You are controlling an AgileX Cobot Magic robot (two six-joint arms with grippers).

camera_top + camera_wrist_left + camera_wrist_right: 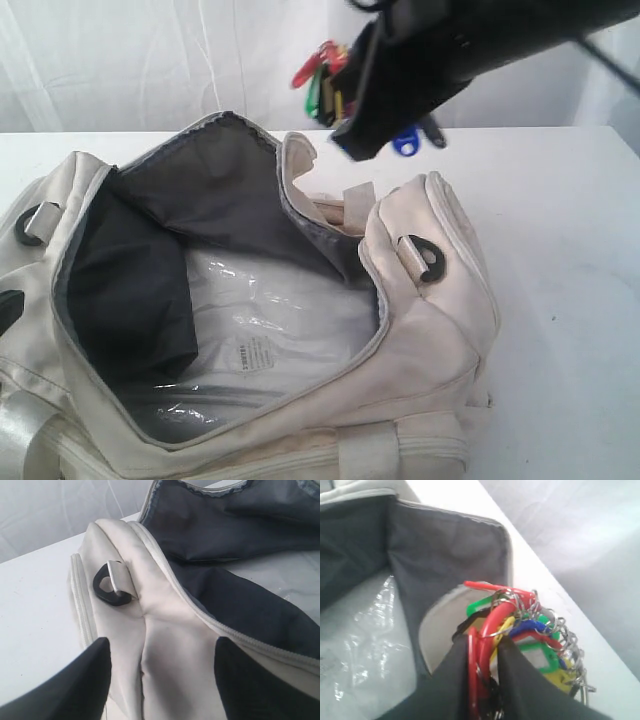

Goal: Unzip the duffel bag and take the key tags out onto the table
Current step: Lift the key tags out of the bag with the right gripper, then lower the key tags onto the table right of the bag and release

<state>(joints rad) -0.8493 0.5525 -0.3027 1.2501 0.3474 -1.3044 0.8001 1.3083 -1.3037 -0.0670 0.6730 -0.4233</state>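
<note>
Key tags (540,656), light and loose on slippery rings (568,639), hang pinched between right fingers (530,692) above the duffel bag (430,330); left fingers (75,690) spread.

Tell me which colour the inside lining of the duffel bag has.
Dark grey. The lining of the duffel bag shows best in the exterior view.

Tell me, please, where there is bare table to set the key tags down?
In the exterior view, the widest bare stretch of the table lies right of the duffel bag. A narrower strip runs behind the bag, below the key tags. The bag fills the near left.
</note>
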